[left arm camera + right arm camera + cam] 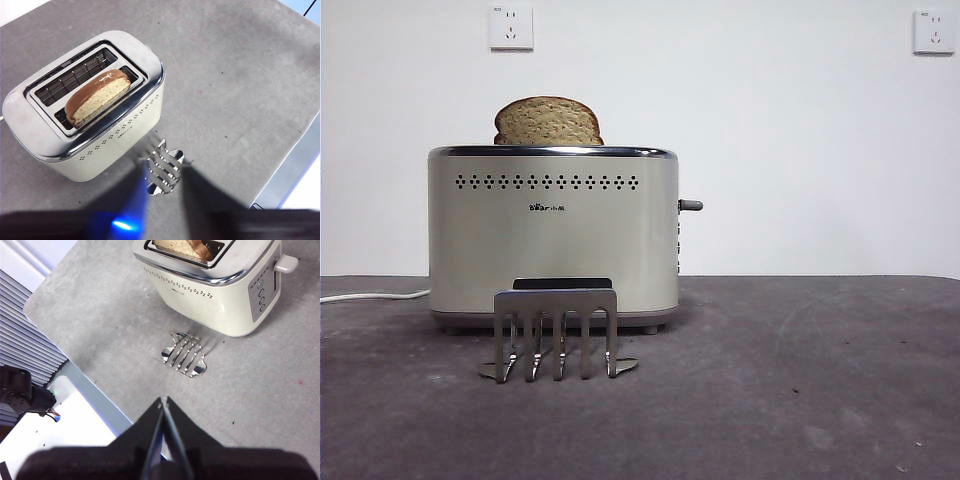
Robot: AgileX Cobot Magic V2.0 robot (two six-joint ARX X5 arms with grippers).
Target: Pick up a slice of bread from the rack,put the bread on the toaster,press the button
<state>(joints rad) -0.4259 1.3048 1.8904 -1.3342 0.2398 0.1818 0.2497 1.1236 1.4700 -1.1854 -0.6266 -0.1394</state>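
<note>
The slice of bread [548, 121] stands in a slot of the cream toaster [553, 235], its domed top poking above the chrome rim. From above, the bread [97, 95] fills the slot nearer the rack. The steel rack [556, 334] stands empty just in front of the toaster. The button [691, 205] is a short grey lever on the toaster's right end, also seen as a pale stub [286, 263]. My left gripper [164, 172] hangs open high above the rack [164, 166]. My right gripper [162, 401] is shut on nothing, high over the table edge, well back from the rack [184, 355].
A white power cord [370, 296] runs off to the left behind the toaster. Small round control knobs [260, 294] line the toaster's end under the lever. The grey table's edge [90, 385] borders a white surface below. Neither arm shows in the front view.
</note>
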